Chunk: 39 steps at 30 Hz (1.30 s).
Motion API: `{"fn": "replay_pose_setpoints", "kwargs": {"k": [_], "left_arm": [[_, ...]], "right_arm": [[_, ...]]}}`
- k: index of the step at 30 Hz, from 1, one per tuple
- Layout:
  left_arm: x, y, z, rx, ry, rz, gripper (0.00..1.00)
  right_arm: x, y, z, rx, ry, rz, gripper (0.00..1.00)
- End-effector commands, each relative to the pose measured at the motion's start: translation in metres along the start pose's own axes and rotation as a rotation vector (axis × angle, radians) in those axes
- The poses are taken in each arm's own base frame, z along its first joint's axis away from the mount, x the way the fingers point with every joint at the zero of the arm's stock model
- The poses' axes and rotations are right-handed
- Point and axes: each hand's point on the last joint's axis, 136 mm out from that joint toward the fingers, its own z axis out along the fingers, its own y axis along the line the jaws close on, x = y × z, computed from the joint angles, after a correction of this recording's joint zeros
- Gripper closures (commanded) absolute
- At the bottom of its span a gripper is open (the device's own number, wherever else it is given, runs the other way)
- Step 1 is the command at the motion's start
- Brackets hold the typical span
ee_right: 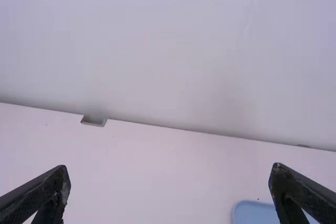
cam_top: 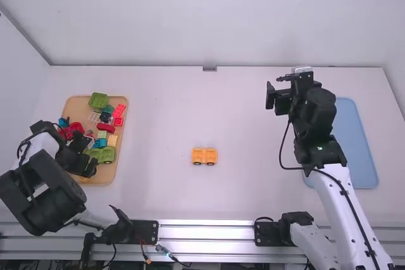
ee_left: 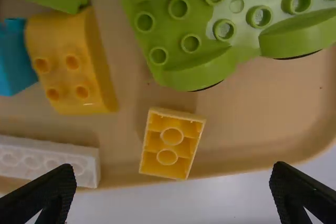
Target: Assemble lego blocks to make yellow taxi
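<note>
Nearest, at the near end of the tan tray (cam_top: 118,167), the left gripper (cam_top: 87,156) is low over the bricks, its fingers spread wide and empty. Between the fingertips in the left wrist view, a small yellow brick (ee_left: 171,142) lies hollow side up beside the rim; the bit of orange by the gripper in the high view is probably it. Near it are a white brick (ee_left: 47,160), a rounded yellow brick (ee_left: 73,64) and a green wheeled base (ee_left: 210,40).

Out on the table (cam_top: 158,124), at mid-depth, sits the yellow wheeled base (cam_top: 204,155), apart from both trays, dark wheels along its near side. Farther up the tan tray come the red bricks (cam_top: 118,110), then a green piece (cam_top: 98,100) at the far end.

The right gripper (cam_top: 276,90) hangs over the table's far part, fingers apart, holding nothing, with the blue tray (cam_top: 357,150) to its right. Beyond stands the white wall (cam_top: 209,17).
</note>
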Motion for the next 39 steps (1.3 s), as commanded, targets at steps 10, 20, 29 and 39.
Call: {"fn": "replay_pose_setpoints", "kwargs": {"k": [10,20,29,39], "left_arm": [[0.007,-0.006,0.027,0.023,0.025,0.073,0.01],[0.011,-0.005,0.040,-0.018,0.030,0.078,0.10],[0.010,-0.007,0.040,-0.013,0.026,0.076,0.21],[0.009,-0.005,0.040,-0.019,0.020,0.025,0.46]], "right_arm": [[-0.024,-0.002,-0.007,0.007,-0.064,-0.001,0.01],[-0.024,-0.003,-0.007,0.009,-0.063,0.000,0.01],[-0.025,-0.003,-0.007,0.010,-0.066,0.000,0.01],[-0.026,-0.003,-0.010,0.009,-0.070,0.000,0.01]]}}
